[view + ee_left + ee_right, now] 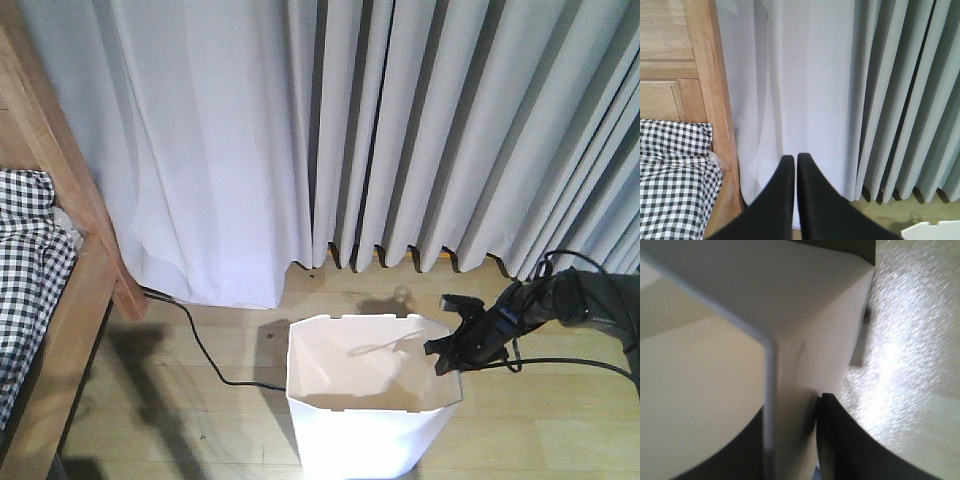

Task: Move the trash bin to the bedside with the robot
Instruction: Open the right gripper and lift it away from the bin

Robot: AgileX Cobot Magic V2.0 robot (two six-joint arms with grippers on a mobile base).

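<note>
The white trash bin (pixel 365 435) stands on the wooden floor at the bottom centre, open top showing its cream inside. My right gripper (pixel 447 352) sits at the bin's right rim, shut on the thin wall. In the right wrist view the wall (pixel 805 315) runs between the two black fingers (pixel 840 440), one inside the bin and one outside. The bedside is at the left: a light wooden bed frame (pixel 92 275) with checked bedding (pixel 30 265), some way left of the bin. My left gripper (pixel 795 159) is shut on nothing, pointing at the curtain beside the bed frame (pixel 715 100).
Grey-white curtains (pixel 400 120) hang to the floor behind the bin. A black cable (pixel 200 350) trails across the floor between the bed post and the bin. A corner of the bin (pixel 935 231) shows at the lower right of the left wrist view.
</note>
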